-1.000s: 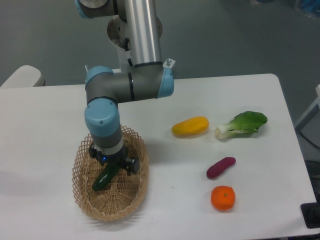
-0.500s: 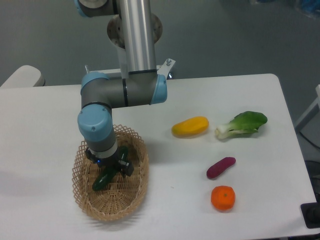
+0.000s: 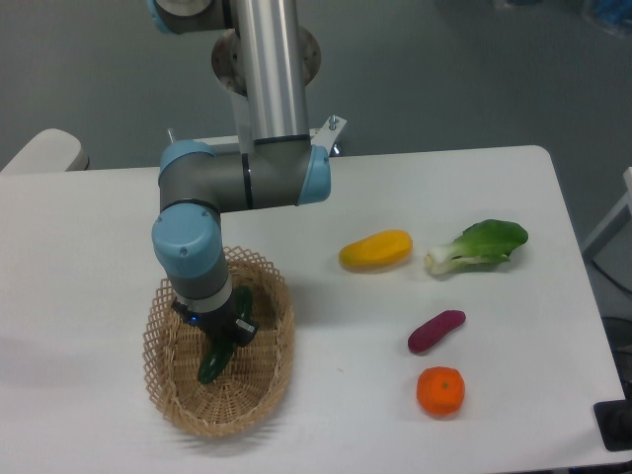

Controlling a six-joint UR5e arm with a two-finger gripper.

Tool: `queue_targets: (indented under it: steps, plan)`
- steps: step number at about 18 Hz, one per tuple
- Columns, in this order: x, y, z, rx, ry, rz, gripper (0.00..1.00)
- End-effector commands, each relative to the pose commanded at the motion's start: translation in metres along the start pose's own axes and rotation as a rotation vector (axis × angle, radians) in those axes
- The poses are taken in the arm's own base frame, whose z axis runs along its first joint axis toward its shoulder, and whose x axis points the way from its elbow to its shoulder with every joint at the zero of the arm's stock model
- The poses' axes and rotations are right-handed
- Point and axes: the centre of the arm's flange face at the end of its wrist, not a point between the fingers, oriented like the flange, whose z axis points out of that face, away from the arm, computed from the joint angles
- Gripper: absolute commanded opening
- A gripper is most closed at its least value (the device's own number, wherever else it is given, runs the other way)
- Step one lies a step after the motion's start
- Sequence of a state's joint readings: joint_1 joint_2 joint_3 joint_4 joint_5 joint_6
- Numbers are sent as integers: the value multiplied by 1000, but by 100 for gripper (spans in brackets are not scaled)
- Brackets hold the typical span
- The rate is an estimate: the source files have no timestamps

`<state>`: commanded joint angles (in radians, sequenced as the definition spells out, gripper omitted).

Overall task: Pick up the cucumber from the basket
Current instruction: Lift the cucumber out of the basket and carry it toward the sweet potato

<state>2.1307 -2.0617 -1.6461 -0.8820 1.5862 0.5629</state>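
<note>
White tabletop [image 3: 326, 415] holds a round orange [image 3: 440, 391] at lower right and an oval tan wicker basket [image 3: 265, 385] at lower left. Inside it, the black two-finger gripper [image 3: 223, 334] has its jaws closed narrowly around the dark green slender cucumber [image 3: 213, 361], tilted over the basket floor.

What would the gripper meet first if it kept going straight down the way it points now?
The dark green slender cucumber, which already sits between the jaws of the gripper. Beneath it lies the woven floor of the tan oval wicker basket. Depth is hard to judge from this one view.
</note>
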Motion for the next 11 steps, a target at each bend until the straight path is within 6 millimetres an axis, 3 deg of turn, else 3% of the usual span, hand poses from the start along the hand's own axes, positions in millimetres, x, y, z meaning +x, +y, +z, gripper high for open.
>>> queue_targets:
  steps: [4, 11]
  plan:
    - [-25, -9, -37, 33, -29, 67, 19]
    - [-123, 25, -86, 30, -56, 102, 19]
